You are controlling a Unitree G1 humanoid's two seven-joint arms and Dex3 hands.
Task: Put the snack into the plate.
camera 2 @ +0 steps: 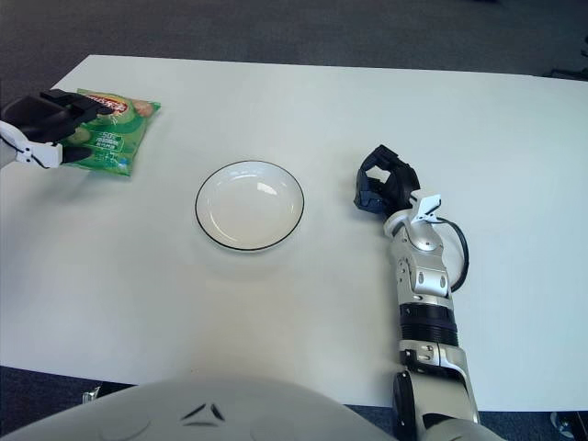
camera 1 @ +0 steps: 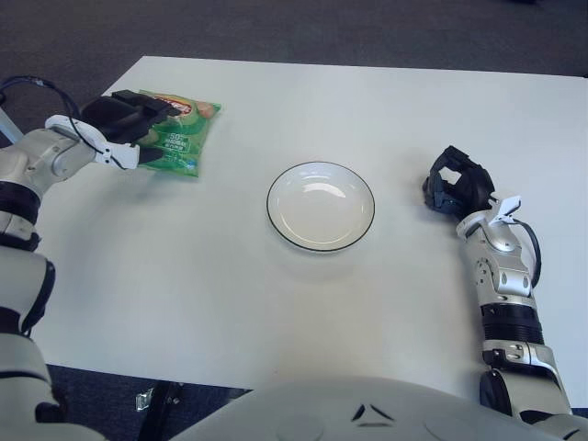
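Left of the round white plate with the thin dark rim (camera 1: 321, 206), and a little beyond it, the green crinkly foil snack bag (camera 1: 175, 135) lies flat on the white bench (camera 1: 276, 303), near the bench's far-left corner. It is well apart from the plate, with bare bench between the two.

My left hand (camera 1: 124, 122) sits over the bag's left edge, on the side turned away from the plate. Its dark fingers (camera 1: 147, 112) reach across the top of the foil, but I cannot tell whether they are clamped on the bag or only laid over it, so I count the grasp as unsettled.

My right hand (camera 1: 457, 182) shows to the right of the plate, fingers curled together and holding nothing.

I judge the bag to be light and puffy, mostly air, with slick foil that will crumple and slide under a loose pinch. The contents are likely brittle, so a hard squeeze across the middle could crush them. The better hold, I think, is along the left seam or the upper corner, where the foil is flat and doubled. Once lifted it may droop and swing, so I would carry it low toward the plate.
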